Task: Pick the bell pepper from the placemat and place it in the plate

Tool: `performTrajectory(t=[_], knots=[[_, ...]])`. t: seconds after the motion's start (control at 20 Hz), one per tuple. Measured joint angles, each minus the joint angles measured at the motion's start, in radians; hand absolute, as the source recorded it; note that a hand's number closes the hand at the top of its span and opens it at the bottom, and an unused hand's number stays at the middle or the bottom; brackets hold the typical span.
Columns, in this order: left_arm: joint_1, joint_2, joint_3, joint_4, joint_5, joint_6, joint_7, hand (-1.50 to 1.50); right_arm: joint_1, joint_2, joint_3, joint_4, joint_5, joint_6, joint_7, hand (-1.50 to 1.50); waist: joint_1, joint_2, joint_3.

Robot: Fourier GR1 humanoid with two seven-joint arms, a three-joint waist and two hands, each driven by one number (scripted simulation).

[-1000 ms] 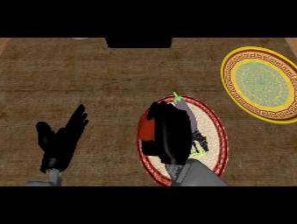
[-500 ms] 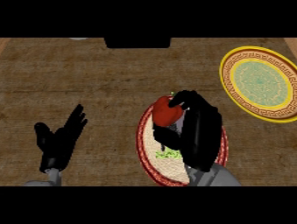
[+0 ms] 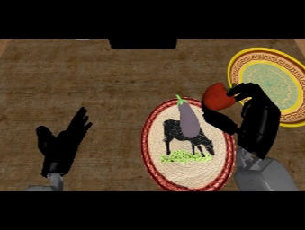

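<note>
Carrying step: right robot hand pinching red bell pepper, apparently clear of placemat, just beside plate. Next: shift over plate, release. Left robot hand spread, resting.

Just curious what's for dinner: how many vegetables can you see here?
2. A purple eggplant lies on the round placemat; a red bell pepper is held in the right hand, between placemat and plate. None seem hidden.
</note>
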Motion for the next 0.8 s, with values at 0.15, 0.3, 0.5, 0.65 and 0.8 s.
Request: performTrajectory(t=[0.15,0.3,0.5,0.65,0.8], knots=[[0.002,0.001,-0.001,-0.009,-0.003,-0.003,0.006,0.00,-0.011,-0.062,-0.094,0.075,-0.081,-0.066,-0.090,1.50,0.003,0.001,0.000],[-0.005,-0.003,0.000,0.001,-0.007,-0.005,0.003,0.00,-0.064,-0.113,-0.184,0.192,-0.179,-0.114,-0.179,1.50,0.008,0.002,0.000],[-0.007,-0.008,-0.008,-0.019,-0.015,0.001,0.028,0.00,-0.135,-0.185,-0.286,0.366,-0.352,-0.149,-0.350,1.50,0.014,0.005,-0.001],[-0.004,-0.017,-0.015,-0.012,-0.024,-0.002,0.007,0.00,-0.196,-0.223,-0.356,0.508,-0.464,-0.145,-0.489,1.50,0.020,0.006,0.000],[-0.008,-0.016,-0.012,-0.013,-0.020,-0.009,0.012,0.00,-0.253,-0.263,-0.432,0.651,-0.567,-0.120,-0.634,1.50,0.025,0.008,0.001]])
